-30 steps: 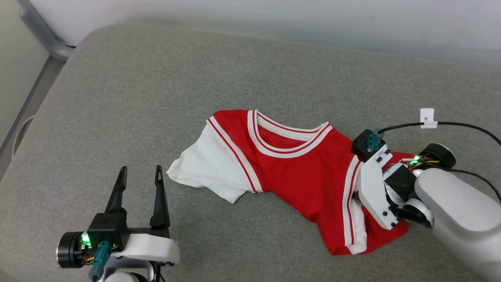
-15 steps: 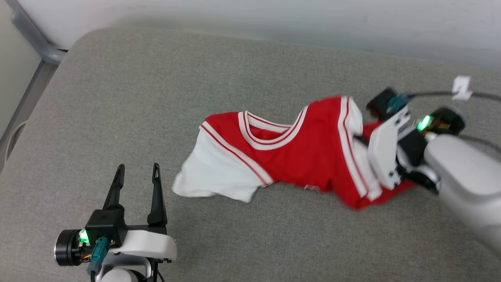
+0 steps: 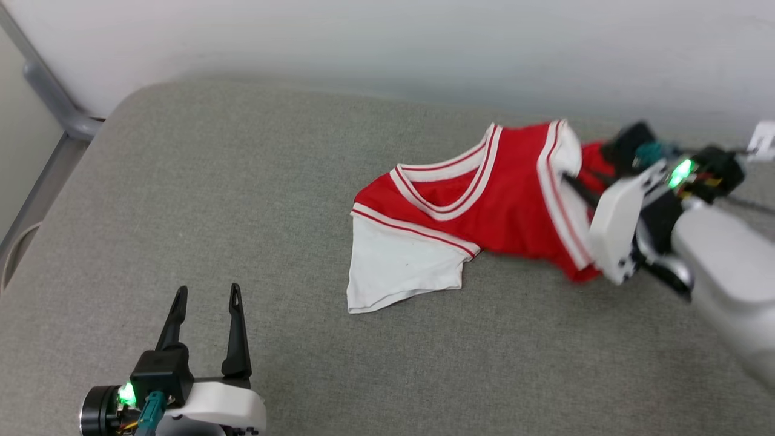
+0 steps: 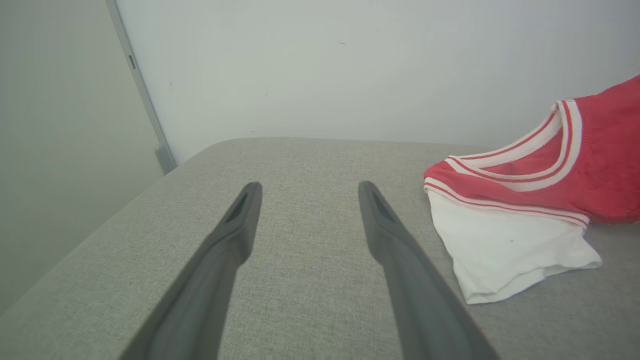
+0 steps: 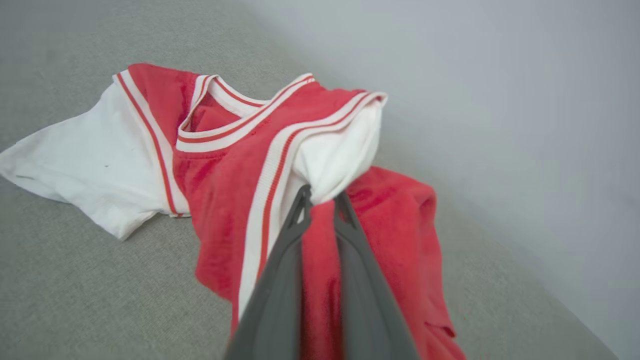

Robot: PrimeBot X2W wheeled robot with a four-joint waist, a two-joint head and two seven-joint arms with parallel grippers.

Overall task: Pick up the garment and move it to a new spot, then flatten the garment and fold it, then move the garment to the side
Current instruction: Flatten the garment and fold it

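**Figure: head and wrist views, read from my remote station.**

(a) A pale wall [image 3: 363, 42] stands behind a grey, fabric-covered surface [image 3: 242, 200] whose far-left corner is rounded.

(b) The garment [image 3: 502, 200] is a red jersey with white sleeves and striped trim. It sits on the far right part of the surface, close to the wall. Its right end is raised off the fabric, and the rest slopes down leftward to rest on the surface.

(c) The right arm's pale forearm [image 3: 726, 272] enters at the right edge of the head view.

(d) The right gripper [image 5: 322, 197] has its jaws closed on a bunch of red cloth and the edge of one white sleeve (in the right wrist view I see the cloth pinched between the two dark fingers along their length).

(e) The left gripper [image 3: 207, 290] sits at the lower left over bare surface, well apart from the garment. Its jaws stand wide open, with the fingers pointing toward the wall.

(f) The other white sleeve [image 3: 399, 266] lies flat, spread toward the middle of the surface.

(g) The striped collar [image 3: 448, 181] faces up, between the two sleeves.
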